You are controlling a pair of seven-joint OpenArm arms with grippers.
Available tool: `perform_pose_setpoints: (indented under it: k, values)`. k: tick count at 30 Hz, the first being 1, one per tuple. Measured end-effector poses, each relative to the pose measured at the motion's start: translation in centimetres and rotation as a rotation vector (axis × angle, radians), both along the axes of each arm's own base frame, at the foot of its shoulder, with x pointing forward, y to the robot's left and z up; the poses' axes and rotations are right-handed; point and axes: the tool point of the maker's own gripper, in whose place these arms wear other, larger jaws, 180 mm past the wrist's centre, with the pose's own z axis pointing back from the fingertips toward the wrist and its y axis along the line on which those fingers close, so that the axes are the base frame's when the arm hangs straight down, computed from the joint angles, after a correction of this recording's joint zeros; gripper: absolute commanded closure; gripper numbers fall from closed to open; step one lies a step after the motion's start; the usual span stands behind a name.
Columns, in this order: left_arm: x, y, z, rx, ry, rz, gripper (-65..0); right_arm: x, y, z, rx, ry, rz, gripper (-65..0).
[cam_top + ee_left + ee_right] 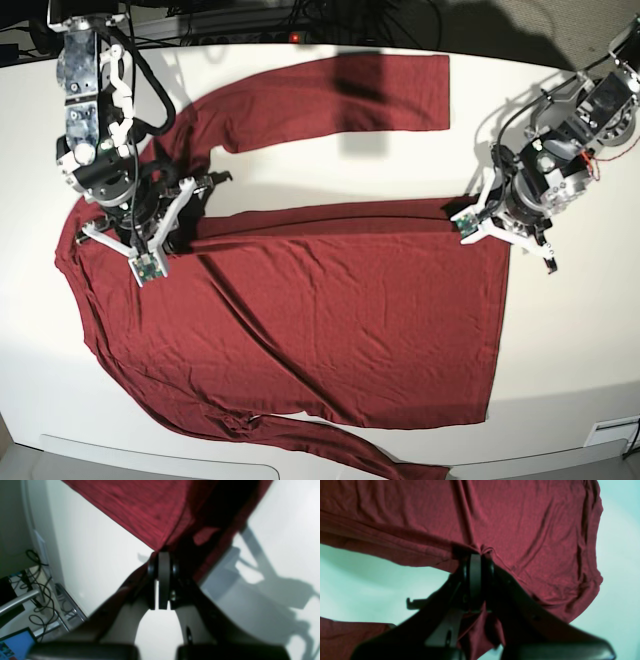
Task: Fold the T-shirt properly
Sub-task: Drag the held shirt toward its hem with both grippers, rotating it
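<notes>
The maroon T-shirt [340,310] lies spread on the white table [570,370], with one long sleeve [330,95] stretched across the back and another [340,455] trailing along the front edge. My left gripper [480,208] sits at the shirt's far right corner. In the left wrist view this left gripper [163,555] is shut on the pointed corner of the cloth [140,505]. At the shoulder end, my right gripper [165,215] is holding the shirt up above the table. The right wrist view shows the right gripper [476,556] shut on a bunched pinch of fabric [520,517].
The table's side edge runs close to the left gripper, with cables [37,592] and a blue screen [15,642] on the floor beyond it. More cables [230,15] lie behind the table's back edge. Bare white tabletop [560,120] shows to the right of the shirt.
</notes>
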Motion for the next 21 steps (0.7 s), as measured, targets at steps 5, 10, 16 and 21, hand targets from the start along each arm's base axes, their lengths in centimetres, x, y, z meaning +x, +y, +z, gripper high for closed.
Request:
perform_pose_setpoints:
  k: [5, 10, 16, 21]
  values:
    - [0.3, -0.5, 0.3, -0.027, -0.021, -0.002, 0.0, 0.5, -0.8, -2.0, 0.023, 0.052, -0.031, 0.0]
    - [0.8, -2.1, 0.5, -0.082, -0.054, 0.002, 0.0, 2.6, -1.6, -1.9, 0.031, 0.045, -0.057, 0.0]
    - [1.8, -3.4, 1.3, -0.103, -0.123, 0.009, 0.0, 4.2, -2.7, -3.0, 0.042, 0.073, -0.093, 0.0]
    - [2.5, -3.0, 1.9, -0.092, -0.16, 0.019, 0.0, 5.0, -3.5, -4.4, 0.052, 0.114, -0.11, 0.0]
